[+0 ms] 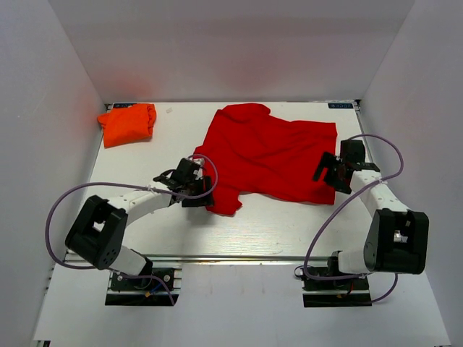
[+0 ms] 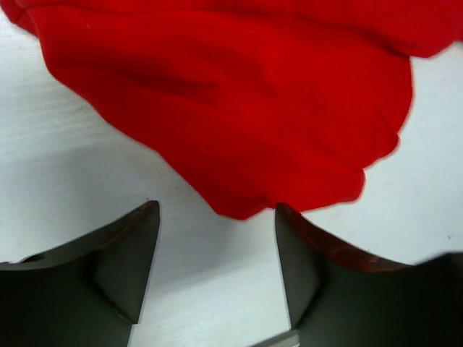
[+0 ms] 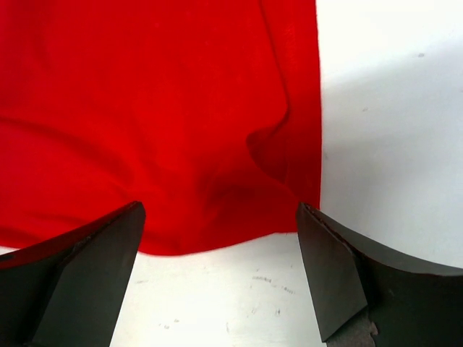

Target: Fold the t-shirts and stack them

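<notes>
On table (image 1: 275, 225), orange tee (image 1: 127, 124) shows only overhead; left gripper (image 2: 217, 211) and right gripper (image 3: 221, 210) gape at red tee (image 1: 268, 152).

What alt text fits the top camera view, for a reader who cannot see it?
A red t-shirt lies spread and wrinkled across the middle of a white table, with an orange t-shirt bundled in the far left corner. The left arm reaches the red shirt's near-left corner and the right arm its right edge.

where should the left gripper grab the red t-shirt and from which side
Grip the rounded corner lobe of the red t-shirt pointing at the left gripper, coming low from the near-left. It lies flat on the table with its tip between the open fingers.
</notes>
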